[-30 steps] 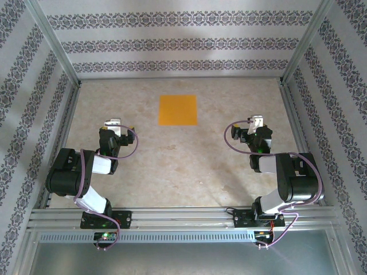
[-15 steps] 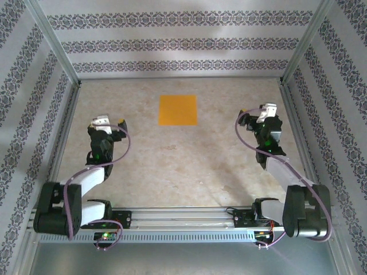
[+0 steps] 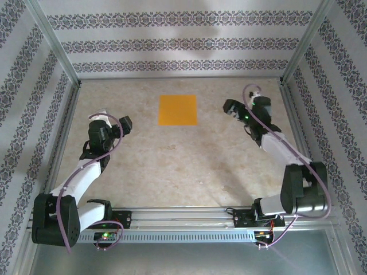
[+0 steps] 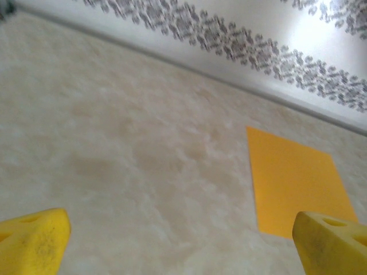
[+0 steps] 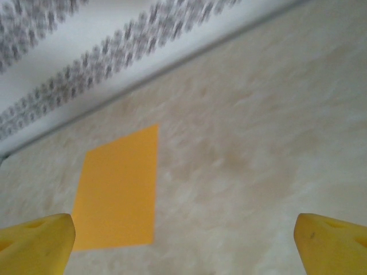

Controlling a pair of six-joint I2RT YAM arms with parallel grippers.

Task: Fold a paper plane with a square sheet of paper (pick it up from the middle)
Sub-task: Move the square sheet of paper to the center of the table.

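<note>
Top external: I note the square sheet of paper (image 3: 178, 109) flat on the desk (image 3: 172, 166), far centre. Left gripper (image 3: 124, 122) and right gripper (image 3: 230, 108) flank it, both released wide, empty, not touching it.

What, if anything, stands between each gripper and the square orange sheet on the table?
Nothing visible does. The square sheet of paper lies flat on the table. Only bare table surface separates it from the left gripper on one side and the right gripper on the other. Both grippers are open and apart from the sheet.
</note>
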